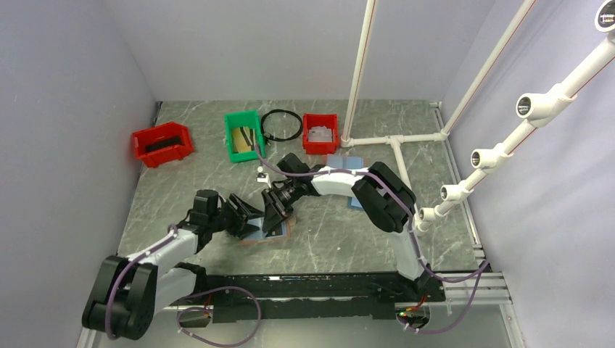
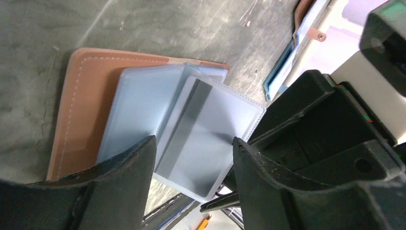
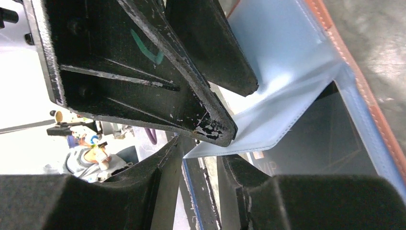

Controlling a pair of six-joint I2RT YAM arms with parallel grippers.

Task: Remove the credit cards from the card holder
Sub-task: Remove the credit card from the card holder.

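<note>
**A:** Where is the card holder?

**B:** The card holder [image 2: 81, 120] lies open on the surface [image 1: 326, 232], between the two claws. Its reddish-brown cover is flat against the surface and the pale blue pocket pages [image 2: 139, 110] are fanned up from it.

**A:** And the cards?

**B:** They are in their pockets. A grey credit card [image 2: 206, 139] with a dark stripe sits inside the raised page. The right wrist view shows a dark credit card [image 3: 316, 143] in a lower pocket.

**A:** What about the left claw?

**B:** The left claw [image 2: 195, 143] stands wide, one finger [image 2: 129, 177] on each side of the page with the grey card. I see nothing clamped in it.

**A:** And the right claw?

**B:** The right claw [image 3: 201, 158] is narrow, with only a slim gap. The corner of a blue page sits right at its fingertips. I cannot tell whether it pinches that page or only touches it. The two claws are almost tip to tip over the holder.

**A:** What lies farther out?

**B:** A second holder with a blue cover [image 1: 339, 161] lies partly under the right arm. Along the far edge are a red bin [image 1: 163, 143], a green bin [image 1: 244, 135], a black ring [image 1: 281, 125] and another red bin [image 1: 320, 133]. A white pipe frame [image 1: 395, 138] stands at the right.
</note>
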